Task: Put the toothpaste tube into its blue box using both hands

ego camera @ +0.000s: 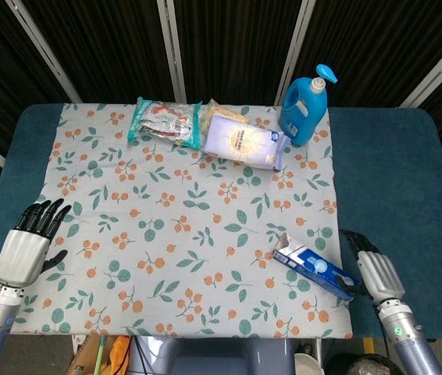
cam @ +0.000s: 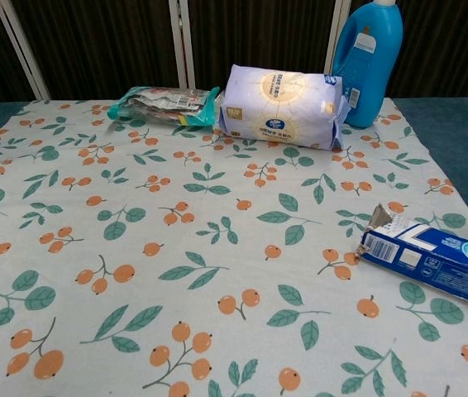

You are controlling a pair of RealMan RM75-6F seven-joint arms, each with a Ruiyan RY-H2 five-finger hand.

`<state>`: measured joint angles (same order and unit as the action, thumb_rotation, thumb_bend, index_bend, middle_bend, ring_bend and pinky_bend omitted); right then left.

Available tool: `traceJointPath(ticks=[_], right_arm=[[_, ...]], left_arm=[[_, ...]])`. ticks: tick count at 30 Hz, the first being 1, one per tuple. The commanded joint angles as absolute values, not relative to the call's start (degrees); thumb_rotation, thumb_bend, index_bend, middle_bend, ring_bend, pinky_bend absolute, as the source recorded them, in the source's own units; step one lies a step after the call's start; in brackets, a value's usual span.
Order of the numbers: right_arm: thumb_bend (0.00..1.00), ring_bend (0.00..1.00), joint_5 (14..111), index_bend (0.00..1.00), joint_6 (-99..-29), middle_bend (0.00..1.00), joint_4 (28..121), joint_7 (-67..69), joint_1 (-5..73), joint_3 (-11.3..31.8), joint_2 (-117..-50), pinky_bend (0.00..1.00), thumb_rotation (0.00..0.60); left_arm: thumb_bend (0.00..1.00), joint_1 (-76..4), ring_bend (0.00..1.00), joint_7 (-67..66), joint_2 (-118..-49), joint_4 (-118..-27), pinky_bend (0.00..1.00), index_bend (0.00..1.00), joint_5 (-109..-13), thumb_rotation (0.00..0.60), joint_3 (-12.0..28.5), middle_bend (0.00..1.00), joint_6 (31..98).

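Note:
The blue toothpaste box [ego camera: 315, 266] lies flat on the floral cloth near the front right corner. Its torn-open flap end points left, toward the middle. In the chest view the box [cam: 432, 256] rests at the right edge with its open end facing left. My right hand [ego camera: 376, 269] sits just right of the box's far end, its fingers stretched forward and not wrapped around the box. Off the cloth's front left edge, my left hand [ego camera: 26, 246] hovers with fingers spread and nothing in it. No toothpaste tube shows in either view.
At the back of the floral cloth [ego camera: 190, 234] stand a blue detergent bottle [ego camera: 303, 109], a white tissue pack [ego camera: 243, 141] and a green snack packet [ego camera: 162, 121]. Dark blue tabletop [ego camera: 393, 172] borders the cloth on both sides.

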<state>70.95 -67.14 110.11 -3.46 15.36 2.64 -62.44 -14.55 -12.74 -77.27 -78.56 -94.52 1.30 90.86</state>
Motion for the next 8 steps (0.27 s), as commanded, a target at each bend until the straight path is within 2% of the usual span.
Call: traceJointPath(ticks=[1,8], right_arm=[[0.33,0.01,72.69,0.0,-72.6,0.07,106.4,-7.1,13.18,2.79,-61.11,0.13,0.6],[0.32,0.0,75.57,0.0,-84.67,0.0,97.2,-10.38,7.32,2.8,-61.11,0.03,0.6]], left_arm=[[0.1,-13.37,0.06,-13.2,-75.3,-81.68,0.12,0.07,-92.87,0.6,0.81,0.02,89.9],[0.09,-10.62,0.01,-11.63,-70.86,-87.97,0.06,0.01,-89.81,0.6,-0.43,0.0,88.92]])
